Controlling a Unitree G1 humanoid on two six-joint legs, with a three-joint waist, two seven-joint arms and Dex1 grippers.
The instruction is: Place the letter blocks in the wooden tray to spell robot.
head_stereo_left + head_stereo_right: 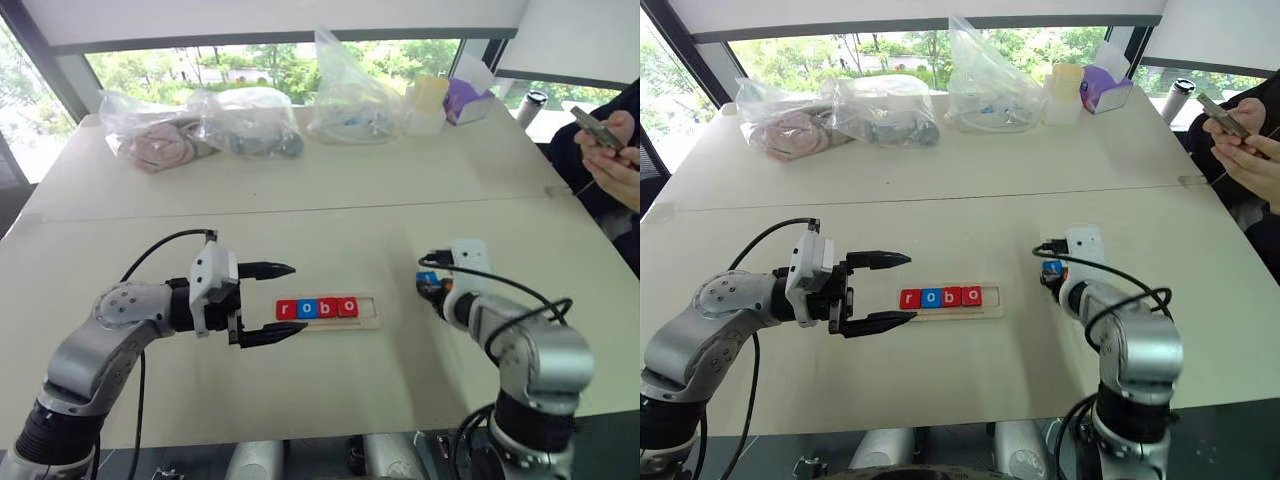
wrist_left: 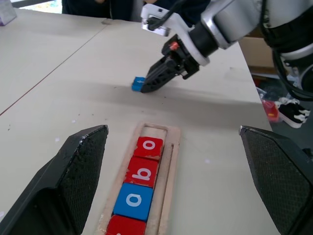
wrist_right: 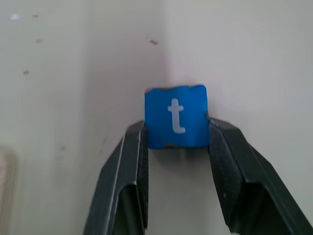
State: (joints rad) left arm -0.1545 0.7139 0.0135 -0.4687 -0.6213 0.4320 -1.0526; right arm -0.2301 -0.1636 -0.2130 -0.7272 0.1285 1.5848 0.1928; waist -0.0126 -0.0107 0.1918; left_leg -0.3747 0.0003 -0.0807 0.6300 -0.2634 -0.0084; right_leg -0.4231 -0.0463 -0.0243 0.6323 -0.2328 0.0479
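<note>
Bright daylight from the windows [image 1: 270, 60]; soft shadows, sharp frames.

I worked in what looked like an office or meeting room: pale desks [image 1: 330, 190] pushed edge to edge under a wide window [image 1: 290, 60] with trees outside. Plastic bags [image 1: 200, 125] sat along the far edge, and a seated person [image 1: 610, 150] held a phone at the right corner.

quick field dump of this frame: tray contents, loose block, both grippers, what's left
tray: wooden tray holds r, o, b, o blocks; end slot nearest the right arm empty
loose block: blue t block, on the table right of the tray
right gripper: shut on the t block
left gripper: open, beside the tray's r end
remaining: t into last slot
</note>
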